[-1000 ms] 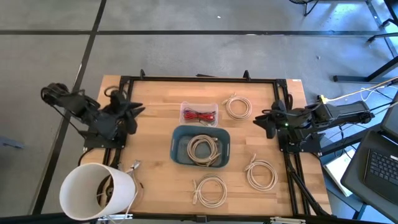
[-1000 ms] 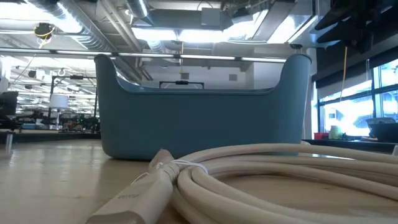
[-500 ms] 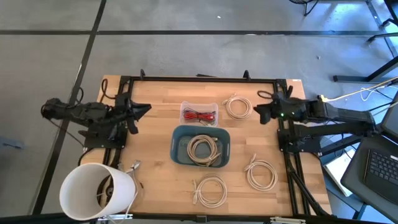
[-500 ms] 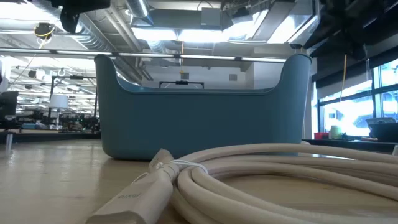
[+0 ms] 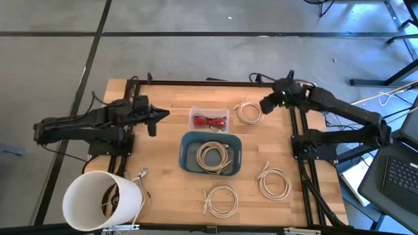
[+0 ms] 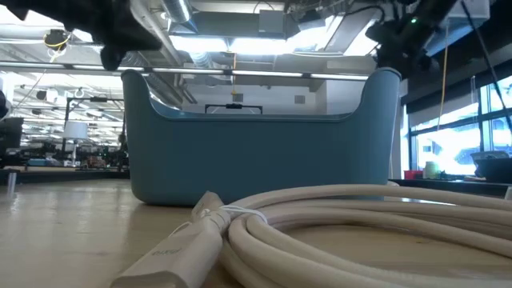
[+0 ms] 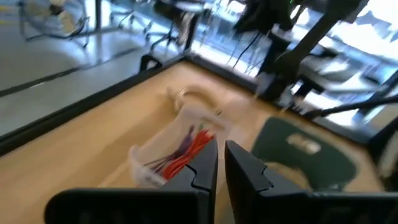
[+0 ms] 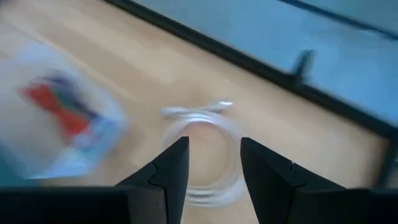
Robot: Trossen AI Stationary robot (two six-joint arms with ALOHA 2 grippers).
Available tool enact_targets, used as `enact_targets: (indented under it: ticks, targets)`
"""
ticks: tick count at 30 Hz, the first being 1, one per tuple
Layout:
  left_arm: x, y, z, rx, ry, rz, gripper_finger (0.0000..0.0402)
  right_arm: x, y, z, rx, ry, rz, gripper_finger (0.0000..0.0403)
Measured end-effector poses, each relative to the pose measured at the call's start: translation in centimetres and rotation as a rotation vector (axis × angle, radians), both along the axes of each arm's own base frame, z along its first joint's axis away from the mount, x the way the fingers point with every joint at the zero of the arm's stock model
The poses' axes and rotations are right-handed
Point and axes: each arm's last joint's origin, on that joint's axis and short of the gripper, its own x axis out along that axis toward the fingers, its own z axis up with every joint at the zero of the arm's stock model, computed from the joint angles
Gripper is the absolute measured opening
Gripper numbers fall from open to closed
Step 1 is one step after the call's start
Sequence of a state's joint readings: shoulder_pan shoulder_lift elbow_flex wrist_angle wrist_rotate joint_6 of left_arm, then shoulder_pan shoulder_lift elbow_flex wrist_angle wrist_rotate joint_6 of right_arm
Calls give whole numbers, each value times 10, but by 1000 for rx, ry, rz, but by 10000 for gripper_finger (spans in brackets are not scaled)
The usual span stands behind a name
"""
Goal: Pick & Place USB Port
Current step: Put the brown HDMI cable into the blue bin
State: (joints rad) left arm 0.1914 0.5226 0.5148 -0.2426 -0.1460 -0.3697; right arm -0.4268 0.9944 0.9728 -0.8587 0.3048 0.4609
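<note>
Counting what lies on the worktop point(image 5: 166, 183), you have one coiled white cable in the blue bin point(image 5: 210, 154) at the middle, and three more still out: the coil near the far edge point(image 5: 249, 111), just beside the right gripper point(image 5: 266, 104), the coil toward the right edge point(image 5: 274, 182), and the coil at the near edge point(image 5: 221, 199). So judge the job as barely started, with most of the picking and placing still ahead of you. Neither arm carries anything. The right gripper hovers over the far-edge coil with its fingers point(image 8: 166, 169) spread apart and empty, which reads as an approach to that cable. The left gripper point(image 5: 152, 119) sits near the clear tray of red wires point(image 5: 209, 120), fingers point(image 7: 202, 167) drawn nearly together on nothing. You cannot confirm from these views which cable ends are USB plugs; the connectors are too small from above. The low view is filled by the bin wall and the near coil, hiding the rest of the worktop. Both wrist views are smeared, and what lies inside the white bucket point(image 5: 101, 200) at the near left corner is hard to make out.
</note>
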Motion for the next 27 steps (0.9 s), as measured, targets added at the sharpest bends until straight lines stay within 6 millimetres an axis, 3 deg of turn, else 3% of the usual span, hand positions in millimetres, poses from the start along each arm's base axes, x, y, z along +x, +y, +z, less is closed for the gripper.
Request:
enact_targets:
  ticks: [4, 10, 19, 27]
  targets:
    - [8, 4, -9, 11, 94, 8, 33, 4, -18, -2, 24, 229, -19, 147]
    - [15, 5, -17, -37, 146, 1, 58, 10, -42, -39, 260, 405, -43, 147]
    - [15, 5, -17, -37, 144, 2, 104, 30, -70, -86, 422, 478, -69, 147]
    - [15, 6, -17, -56, 136, 19, 109, 36, -87, -99, 467, 396, -134, 149]
